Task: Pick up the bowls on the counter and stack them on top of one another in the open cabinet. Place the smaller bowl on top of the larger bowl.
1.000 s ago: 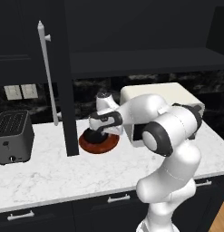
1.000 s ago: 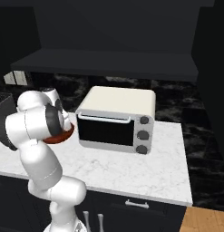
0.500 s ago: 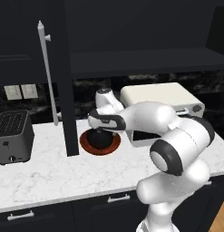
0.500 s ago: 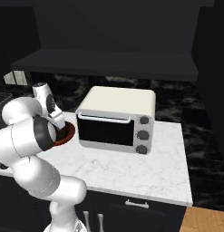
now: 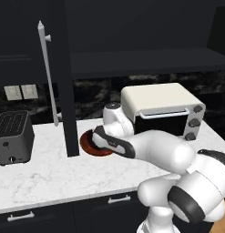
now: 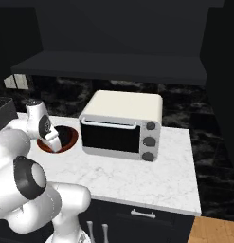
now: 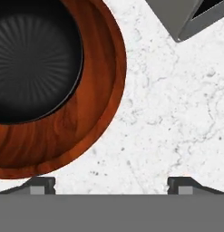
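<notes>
Fingers [image 7: 111, 183] spread, ribbed black bowl [image 7: 34, 61] in glossy wood-grain bowl [image 7: 93, 118]

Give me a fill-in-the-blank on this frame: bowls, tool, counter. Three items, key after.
1. The small black bowl sits inside the ____ bowl.
2. Both bowls rest on the white marble ____, not in the cabinet.
3. The tool has its fingers ____ and holds nothing.

Missing words: reddish-brown; counter; open
</notes>
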